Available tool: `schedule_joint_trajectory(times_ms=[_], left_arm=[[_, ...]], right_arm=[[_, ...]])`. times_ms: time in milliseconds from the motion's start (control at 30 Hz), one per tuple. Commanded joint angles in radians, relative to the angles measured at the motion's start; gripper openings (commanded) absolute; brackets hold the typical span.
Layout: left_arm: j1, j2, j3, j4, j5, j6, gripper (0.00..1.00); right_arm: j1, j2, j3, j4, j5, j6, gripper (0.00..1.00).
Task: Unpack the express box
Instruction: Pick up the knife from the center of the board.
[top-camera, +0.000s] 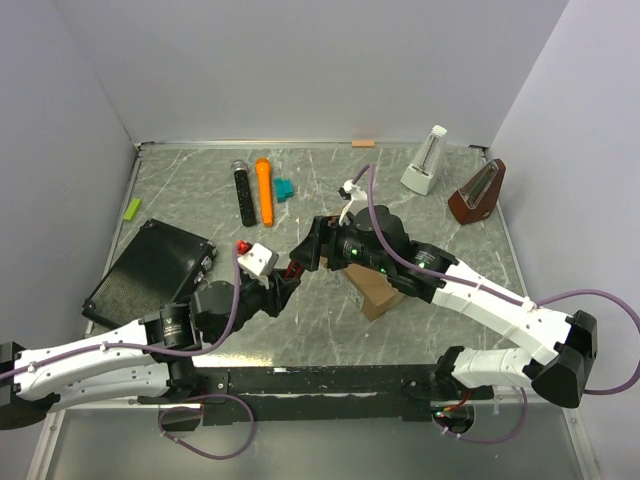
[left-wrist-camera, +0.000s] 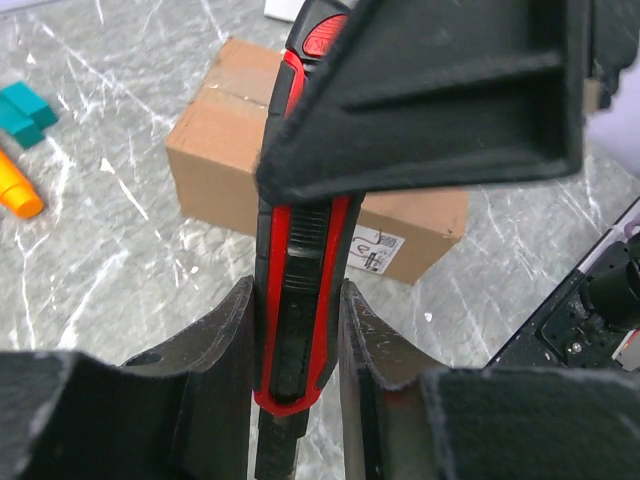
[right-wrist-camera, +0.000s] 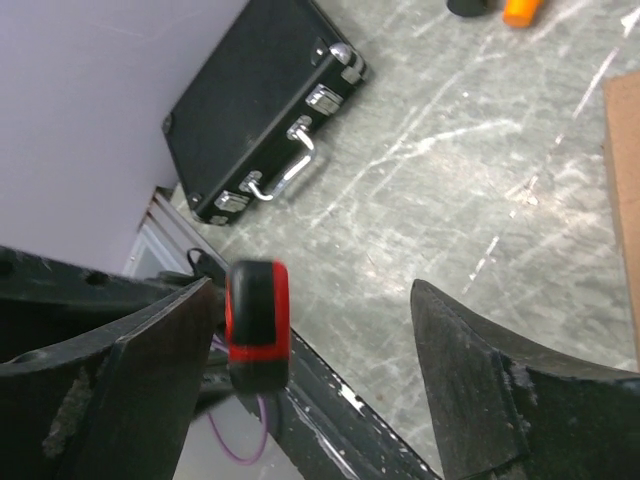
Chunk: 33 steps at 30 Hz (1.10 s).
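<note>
The express box (top-camera: 378, 292), a brown cardboard carton, lies mid-table, mostly hidden under my right arm. In the left wrist view the box (left-wrist-camera: 225, 150) shows a closed, taped top and a label on its side. My left gripper (left-wrist-camera: 297, 330) is shut on a red and black utility knife (left-wrist-camera: 300, 270), held above the table left of the box. My right gripper (right-wrist-camera: 312, 300) stands open around the knife's far end (right-wrist-camera: 257, 325), which sits close to its left finger; the right finger is well apart. In the top view the two grippers (top-camera: 285, 280) (top-camera: 315, 245) meet at the knife (top-camera: 293, 268).
A flat black case (top-camera: 150, 265) with metal latches lies at the left. An orange microphone (top-camera: 265, 190), a black microphone (top-camera: 243, 193) and a teal block (top-camera: 285, 188) lie at the back. Two metronomes, white (top-camera: 425, 162) and brown (top-camera: 478, 192), stand at the back right.
</note>
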Motion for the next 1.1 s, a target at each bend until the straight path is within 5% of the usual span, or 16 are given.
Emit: schedule_joint_trajectory(times_ms=[0,200,667,933,1000,1067], left_arm=[[-0.040,-0.014,-0.017,0.113,-0.072,0.044,0.01],[-0.064,0.014,-0.006,0.161,-0.097,0.054,0.01],[-0.096,0.037,0.040,0.205,-0.094,0.065,0.01],[-0.113,0.080,0.087,0.190,-0.114,0.055,0.01],[-0.113,0.088,0.100,0.160,-0.147,0.024,0.07],[-0.113,0.091,0.107,0.123,-0.175,-0.007,0.22]], right_arm=[[-0.004,-0.012,0.014,0.085,-0.025,0.029,0.81],[-0.003,-0.004,0.011,0.105,-0.040,0.029,0.68],[-0.004,0.008,-0.016,0.127,-0.041,0.029,0.64],[-0.004,0.016,-0.029,0.159,-0.074,0.017,0.21],[-0.006,0.006,-0.031,0.153,-0.069,0.013,0.00],[-0.007,-0.013,-0.032,0.139,-0.061,0.003,0.00]])
